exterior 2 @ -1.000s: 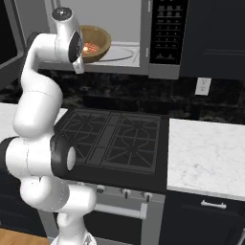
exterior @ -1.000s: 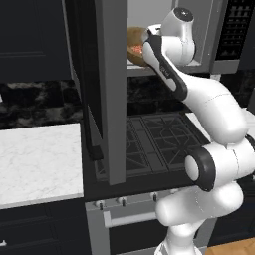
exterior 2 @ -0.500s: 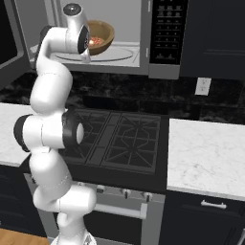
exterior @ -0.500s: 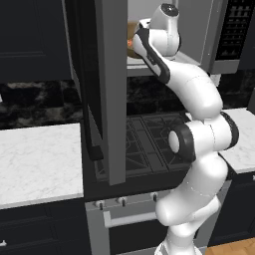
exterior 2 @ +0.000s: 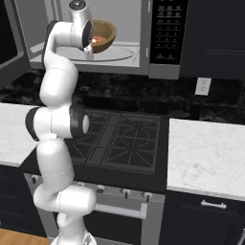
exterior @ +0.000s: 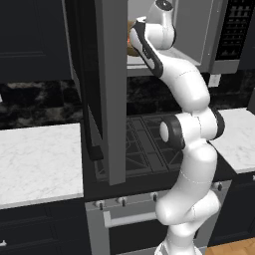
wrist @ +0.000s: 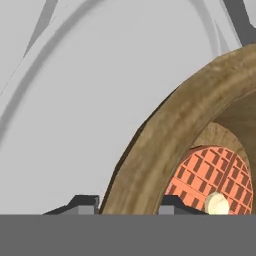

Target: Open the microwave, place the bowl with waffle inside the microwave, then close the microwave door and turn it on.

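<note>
The microwave (exterior 2: pixel 144 70) stands open, its pale grey inside showing next to the black keypad strip (exterior 2: pixel 165 28). The microwave door (exterior: pixel 112 89) is swung out wide, with its black handle (exterior: pixel 92 130) hanging low. The bowl with waffle (exterior 2: pixel 106 34) is inside the cavity, just above the glass turntable (exterior 2: pixel 117 53). My gripper (wrist: pixel 130 205) is shut on the bowl's near rim, one fingertip outside the wall and one inside. Close up, the wooden bowl (wrist: pixel 165 135) holds the reddish waffle (wrist: pixel 210 172). Behind the door edge, a sliver of the bowl (exterior: pixel 131 39) shows.
A black gas stove (exterior 2: pixel 119 139) lies below the microwave. White marble counters (exterior 2: pixel 206 148) (exterior: pixel 35 159) flank it. The open door juts out over the stove's left side, close to my arm. Dark cabinets surround the microwave, and a wall outlet (exterior 2: pixel 203 86) sits to the right.
My arm has straightened and reached further in, carrying the bowl a little deeper into the microwave cavity. The door has stayed open.
</note>
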